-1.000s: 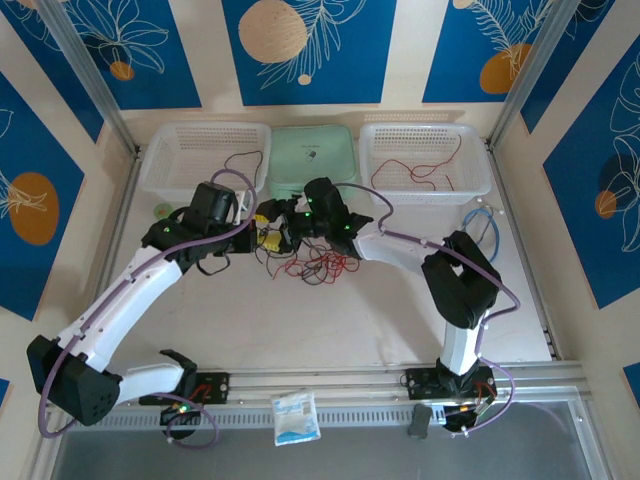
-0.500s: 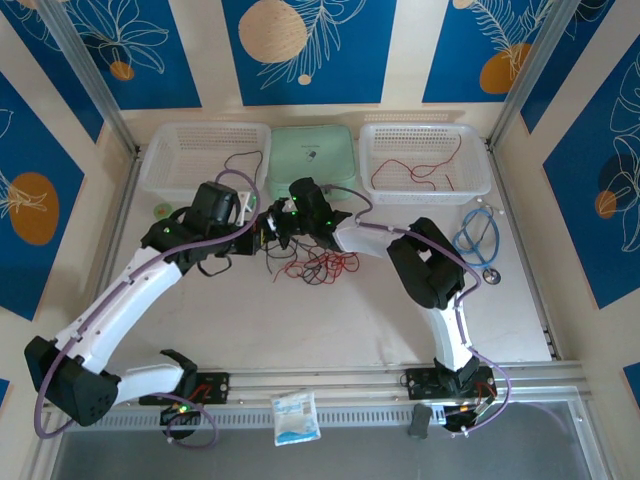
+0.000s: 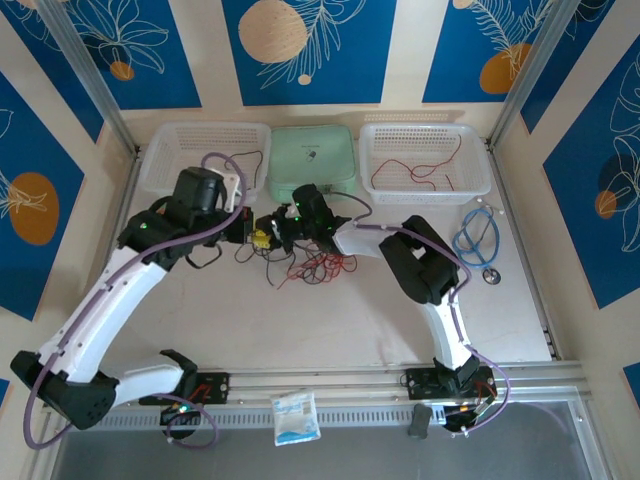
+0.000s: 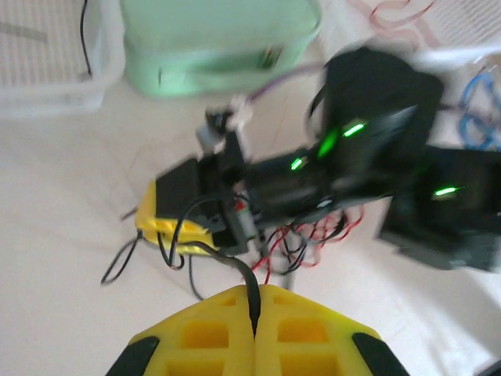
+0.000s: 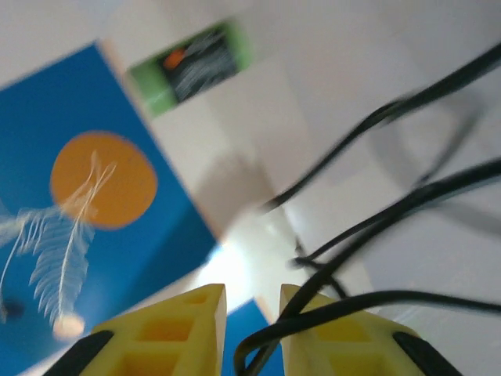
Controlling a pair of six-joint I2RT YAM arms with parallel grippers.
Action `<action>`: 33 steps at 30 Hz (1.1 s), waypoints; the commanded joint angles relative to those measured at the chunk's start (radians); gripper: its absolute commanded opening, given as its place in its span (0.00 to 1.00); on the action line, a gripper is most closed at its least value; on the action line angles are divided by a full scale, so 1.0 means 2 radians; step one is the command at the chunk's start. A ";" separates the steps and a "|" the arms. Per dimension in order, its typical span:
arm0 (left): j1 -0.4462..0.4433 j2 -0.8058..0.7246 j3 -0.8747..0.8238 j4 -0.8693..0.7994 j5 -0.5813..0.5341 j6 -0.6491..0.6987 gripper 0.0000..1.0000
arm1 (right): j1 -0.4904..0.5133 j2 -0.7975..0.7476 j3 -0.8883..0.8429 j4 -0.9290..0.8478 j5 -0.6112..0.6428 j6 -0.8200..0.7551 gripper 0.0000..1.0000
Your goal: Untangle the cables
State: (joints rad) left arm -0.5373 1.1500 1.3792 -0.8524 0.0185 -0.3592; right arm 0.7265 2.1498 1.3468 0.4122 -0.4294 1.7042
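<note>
White surface (image 3: pixel 330 320) carries it all. Your white-and-black left arm (image 3: pixel 110 300) comes in from the near left. The white-and-black right arm (image 3: pixel 432 270) folds in from the near right. Both wrists meet just near-side of the mint-green box (image 3: pixel 312 158) at the far edge. That box sits between two white plastic mesh baskets: the left basket (image 3: pixel 160 178) holds a loose black strand (image 3: pixel 247 160), the right basket (image 3: pixel 478 160) a loose red strand (image 3: pixel 420 170). A light-blue coiled stethoscope (image 3: pixel 478 238) lies on the surface, well right of the wrists. Your task item, the tangle of thin red and black cables (image 3: pixel 315 265), lies mid-surface just near-side of the two wrists, with strands running up toward both pincers. Left pincer (image 4: pixel 254 294): yellow fingers pressed together, pinching one black cable (image 4: pixel 249 274) that runs off toward the tangle. Right pincer (image 5: pixel 253 291): yellow fingers slightly spread, a black cable loop in the gap between the tips. The loop (image 5: pixel 329 301) crosses one of its fingers; too blurred to tell whether it's caught lower down.
</note>
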 commanded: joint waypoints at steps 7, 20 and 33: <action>-0.006 -0.017 0.016 0.017 0.005 0.011 0.00 | -0.007 0.024 -0.003 -0.051 0.017 -0.023 0.09; -0.006 0.009 0.140 0.012 -0.093 0.074 0.04 | -0.006 0.017 -0.048 -0.069 0.029 -0.045 0.18; -0.005 0.016 0.208 0.126 -0.189 0.156 0.09 | -0.006 0.004 -0.072 -0.068 0.034 -0.051 0.29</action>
State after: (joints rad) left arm -0.5419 1.1866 1.7832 -0.7136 -0.2840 -0.1165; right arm 0.7132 2.1693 1.2324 0.3717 -0.3744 1.5963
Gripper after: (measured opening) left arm 0.090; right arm 0.283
